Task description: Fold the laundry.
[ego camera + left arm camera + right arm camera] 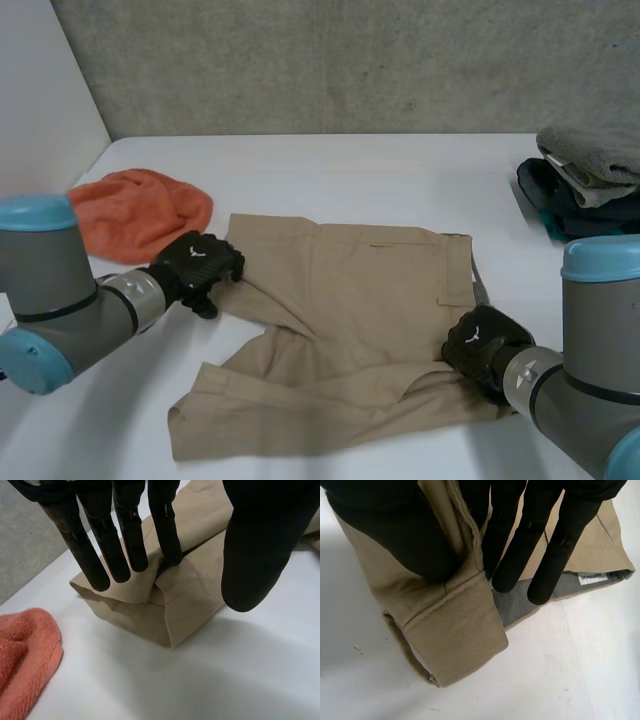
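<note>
As seen from the head view, have khaki shorts [370, 300] spread across the middle of the worktop [350, 170], legs toward the left arm, waistband toward the right arm, far leg creased over on itself. Left robot hand [200, 265] at the far leg's hem corner, right robot hand [482, 345] on the waistband toward its near end. Orange towel [135, 210] just beyond the left robot hand, apart from the shorts. Stack of folded clothes [590, 175] at the far right edge, well apart

Left wrist view: fingers [165, 530] straight, tips resting on a raised fold at the leg hem, thumb [260, 540] held off to one side, nothing pinched. Reads as open

Right wrist view: thumb [395, 530] pressed on the tan outer face of the waistband, fingers [520, 550] over the grey lining side, cloth clamped between. Gripping the shorts, with the waistband corner hanging below the grip

Handling, as a guess: light, soft woven twill, limp in the panels, stiffer at waistband and hems. Not slippery, not fragile. Likely to sag and drag on the worktop if lifted from one point. Best to take hold at the doubled edges, waistband corner and leg hem, pinching through all layers. Left side wants a proper pinch on that hem before any lift
</note>
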`<state>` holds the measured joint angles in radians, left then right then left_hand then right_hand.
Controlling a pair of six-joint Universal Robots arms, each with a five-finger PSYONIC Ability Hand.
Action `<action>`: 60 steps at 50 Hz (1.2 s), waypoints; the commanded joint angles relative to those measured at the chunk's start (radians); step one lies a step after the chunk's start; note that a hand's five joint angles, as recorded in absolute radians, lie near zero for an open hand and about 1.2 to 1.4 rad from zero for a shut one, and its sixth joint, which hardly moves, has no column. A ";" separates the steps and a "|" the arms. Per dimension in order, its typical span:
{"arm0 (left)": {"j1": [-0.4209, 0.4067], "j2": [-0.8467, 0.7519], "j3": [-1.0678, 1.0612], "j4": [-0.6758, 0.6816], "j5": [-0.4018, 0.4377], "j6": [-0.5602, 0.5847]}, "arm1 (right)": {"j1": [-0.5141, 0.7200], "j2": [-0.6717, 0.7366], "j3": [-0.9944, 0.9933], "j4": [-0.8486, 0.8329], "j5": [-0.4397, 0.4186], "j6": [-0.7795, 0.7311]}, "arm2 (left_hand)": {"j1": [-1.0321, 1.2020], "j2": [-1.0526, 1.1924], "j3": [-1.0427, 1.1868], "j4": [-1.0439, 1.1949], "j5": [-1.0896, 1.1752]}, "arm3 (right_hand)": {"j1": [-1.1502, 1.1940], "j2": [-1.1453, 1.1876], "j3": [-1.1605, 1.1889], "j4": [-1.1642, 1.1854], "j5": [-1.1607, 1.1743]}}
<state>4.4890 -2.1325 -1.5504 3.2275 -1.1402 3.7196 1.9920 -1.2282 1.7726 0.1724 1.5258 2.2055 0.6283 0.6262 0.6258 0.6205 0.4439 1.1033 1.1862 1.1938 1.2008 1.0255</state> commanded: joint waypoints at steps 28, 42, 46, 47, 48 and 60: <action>-0.117 -0.135 0.150 0.009 -0.145 -0.010 | -0.012 0.024 0.019 -0.016 0.000 -0.001 | 0.768 0.770 0.770 0.776 0.778 | 0.293 0.210 0.202 0.195 0.196; -0.116 0.143 -0.054 0.005 -0.234 0.000 | -0.001 0.023 0.019 -0.024 0.001 0.000 | 0.768 0.770 0.770 0.776 0.778 | 0.293 0.210 0.202 0.195 0.196; -0.114 0.201 -0.128 0.014 -0.234 0.003 | 0.001 0.023 0.019 -0.028 0.001 0.000 | 0.768 0.770 0.770 0.776 0.778 | 0.293 0.210 0.202 0.195 0.196; -0.113 0.216 -0.151 0.018 -0.234 0.003 | 0.001 0.023 0.019 -0.028 0.001 0.000 | 0.768 0.770 0.770 0.776 0.778 | 0.293 0.210 0.202 0.195 0.196; -0.113 0.223 -0.160 0.021 -0.234 0.003 | 0.001 0.024 0.019 -0.028 0.001 0.000 | 0.768 0.770 0.770 0.776 0.778 | 0.293 0.210 0.202 0.195 0.196; -0.068 0.227 -0.197 0.038 -0.271 0.003 | 0.001 0.023 0.024 -0.044 0.001 0.022 | 0.131 0.133 0.134 0.139 0.141 | 0.293 0.210 0.202 0.195 0.196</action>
<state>4.4083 -1.9029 -1.7478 3.2625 -1.3819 3.7228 1.9929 -1.2057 1.7960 0.1401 1.5264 2.2089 1.1222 1.1574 1.1557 1.1649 0.9684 1.1033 1.1862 1.1938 1.2009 1.0404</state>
